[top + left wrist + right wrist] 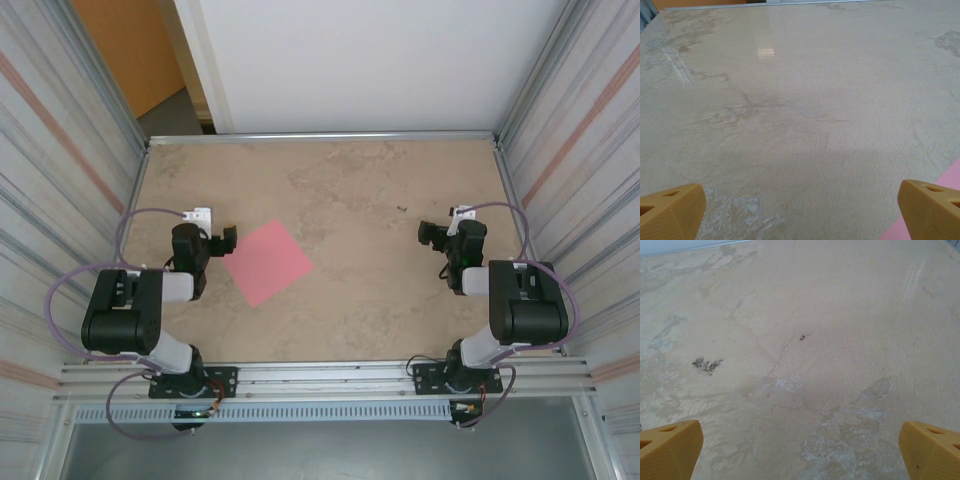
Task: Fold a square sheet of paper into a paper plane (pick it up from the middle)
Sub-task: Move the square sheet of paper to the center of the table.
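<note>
A pink-red square sheet of paper (267, 262) lies flat on the tan tabletop, turned like a diamond, left of centre. Its edge peeks in at the lower right of the left wrist view (950, 182). My left gripper (226, 240) rests low at the sheet's left corner, open, its yellow fingertips (670, 210) wide apart over bare table. At the right side of the table my right gripper (432, 234) is open too, far from the sheet, with nothing between its fingertips (932, 450). No paper plane is in view.
Striped walls (60, 150) close in the table on the left and right, and a white panel (370, 60) stands behind it. An aluminium rail (330, 380) carries both arm bases at the near edge. The tabletop (380, 200) is worn and stained.
</note>
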